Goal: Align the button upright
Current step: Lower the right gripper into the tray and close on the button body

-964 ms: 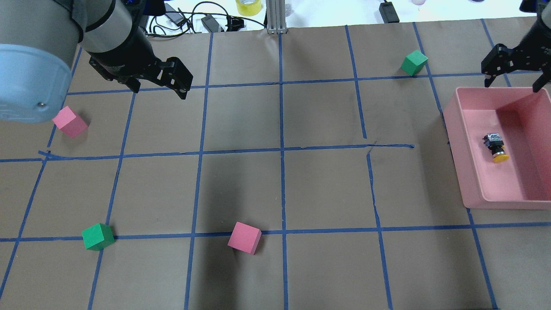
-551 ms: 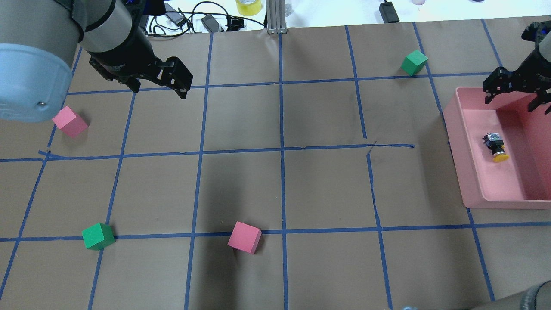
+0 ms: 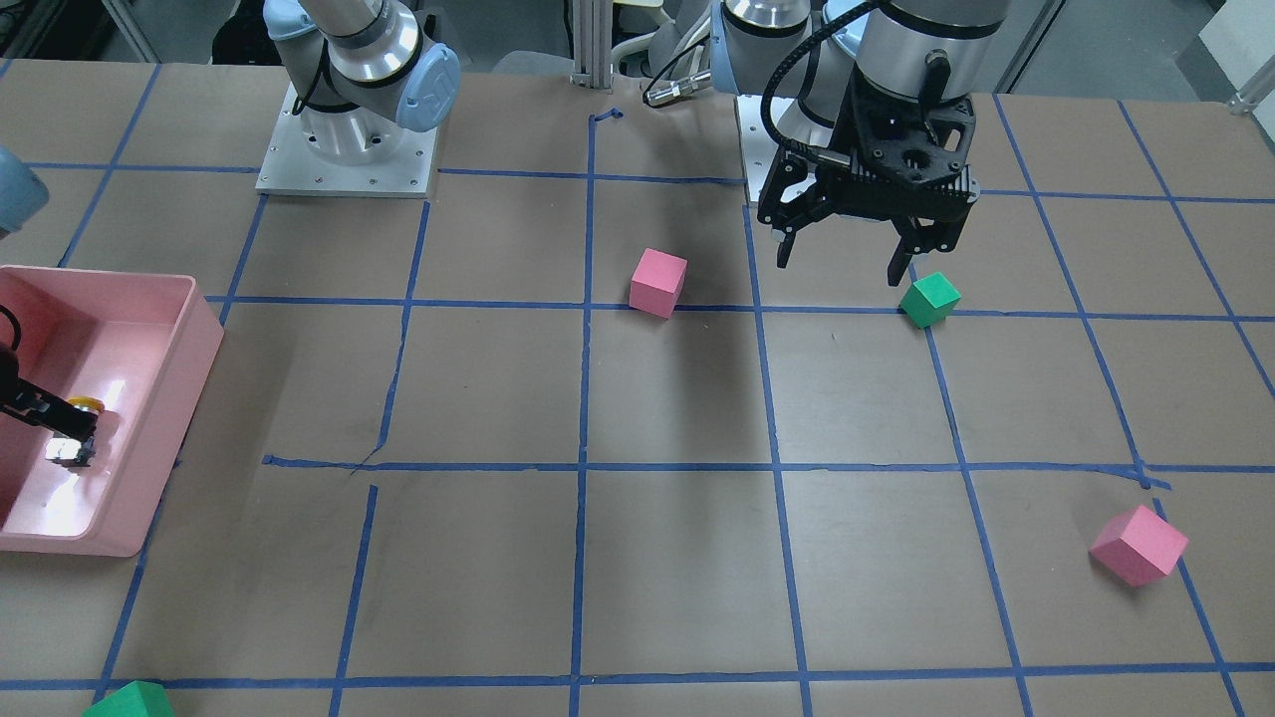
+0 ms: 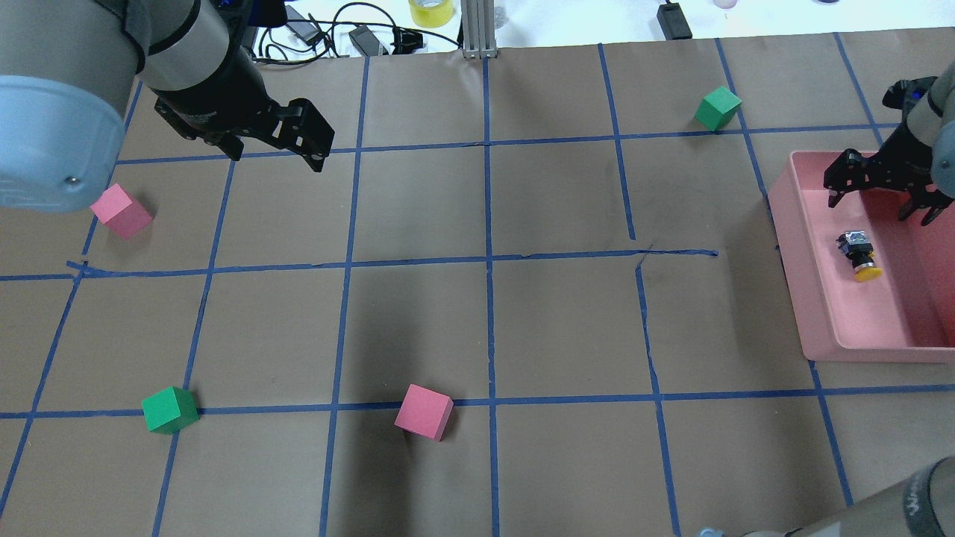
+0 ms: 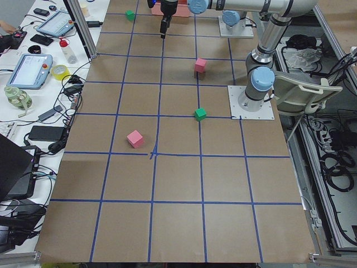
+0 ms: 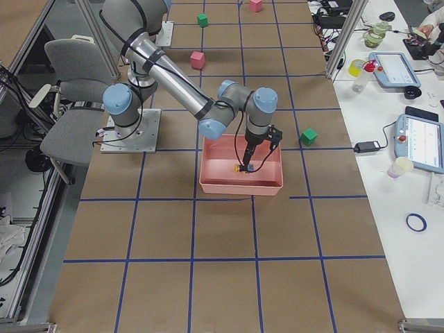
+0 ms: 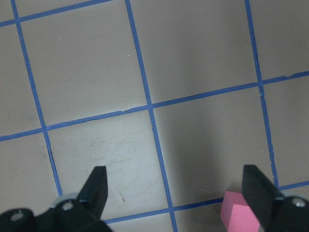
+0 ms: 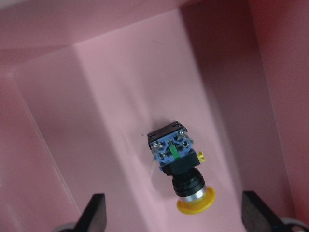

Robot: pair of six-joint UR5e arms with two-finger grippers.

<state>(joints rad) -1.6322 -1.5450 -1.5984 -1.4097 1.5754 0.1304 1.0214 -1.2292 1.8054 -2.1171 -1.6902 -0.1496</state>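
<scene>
The button (image 4: 860,256) lies on its side on the floor of the pink tray (image 4: 788,224), with its yellow cap toward the robot and its grey-blue base away. It also shows in the right wrist view (image 8: 178,166), between the two fingertips and below them. My right gripper (image 4: 879,209) is open and empty, lowered into the tray just beyond the button. My left gripper (image 4: 276,158) is open and empty, hovering over the table at the far left.
On the brown paper lie a pink cube (image 4: 121,211) at the left, a pink cube (image 4: 424,411) at the near middle, a green cube (image 4: 169,409) at the near left and a green cube (image 4: 718,107) beyond the tray. Cables lie along the far edge.
My right gripper has moved toward the robot and down, from the tray's far rim into the tray near the button. The left arm and the button have not moved.
</scene>
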